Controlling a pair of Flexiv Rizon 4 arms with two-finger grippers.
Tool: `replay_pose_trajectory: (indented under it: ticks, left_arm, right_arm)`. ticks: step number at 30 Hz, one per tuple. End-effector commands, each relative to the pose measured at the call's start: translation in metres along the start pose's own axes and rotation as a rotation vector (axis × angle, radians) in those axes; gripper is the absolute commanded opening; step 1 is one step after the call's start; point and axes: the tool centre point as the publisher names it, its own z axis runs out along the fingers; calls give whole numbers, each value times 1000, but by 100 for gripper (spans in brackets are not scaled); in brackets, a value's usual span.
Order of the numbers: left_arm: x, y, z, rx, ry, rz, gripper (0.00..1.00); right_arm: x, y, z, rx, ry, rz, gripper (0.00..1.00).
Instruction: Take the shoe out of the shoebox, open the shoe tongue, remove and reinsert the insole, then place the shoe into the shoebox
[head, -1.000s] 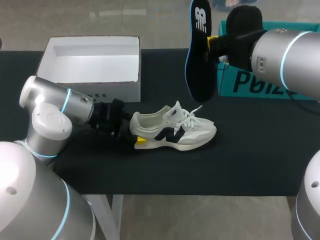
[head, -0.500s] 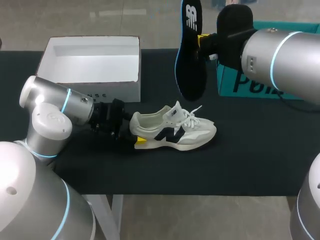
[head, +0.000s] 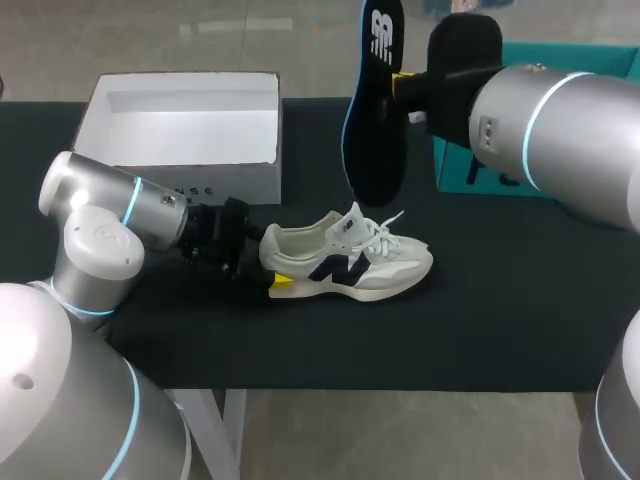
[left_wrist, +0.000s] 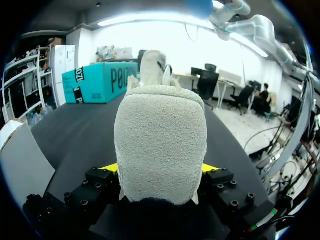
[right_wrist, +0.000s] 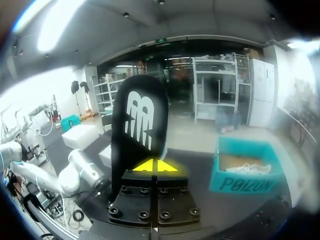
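Observation:
A white sneaker (head: 345, 260) with a dark side logo lies on the black table, toe to the right. My left gripper (head: 270, 265) is shut on its heel (left_wrist: 160, 142), one yellow tip on each side. The black insole (head: 375, 105) hangs in the air above the shoe's laces, held upright by my right gripper (head: 405, 85), which is shut on its edge. Seen from the right wrist, the insole (right_wrist: 139, 135) rises straight ahead of the shut yellow tips (right_wrist: 155, 165). The white shoebox (head: 185, 135) stands open at the back left.
A teal box (head: 520, 110) sits at the back right, partly behind my right arm; the right wrist view shows another shoe inside the teal box (right_wrist: 247, 175). Bare black tabletop (head: 500, 310) lies in front of and to the right of the sneaker.
My right arm has carried the insole leftward, from beside the teal box to above the sneaker's laces. The left arm and the shoe have stayed put.

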Motion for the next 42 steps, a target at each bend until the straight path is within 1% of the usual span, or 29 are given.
replay_pose_trajectory:
  ticks: [1, 10, 15, 33, 38, 42]
  left_arm:
    - [0, -1, 0, -1, -1, 0, 0]
    - [0, -1, 0, -1, -1, 0, 0]
    - [0, -1, 0, -1, -1, 0, 0]
    - [0, -1, 0, -1, -1, 0, 0]
    - [0, -1, 0, -1, -1, 0, 0]
    - [0, -1, 0, -1, -1, 0, 0]
  right_arm:
    - [0, -1, 1, -4, -2, 6, 0]
    - [-1, -2, 6, -1, 16, 14, 0]
    - [-2, -4, 2, 12, 4, 14, 0]
    - [-2, -4, 2, 12, 4, 14, 0]
    - [-2, -11, -11, 11, -16, 32, 0]
    - [-2, -12, -21, 3, -48, 53, 0]
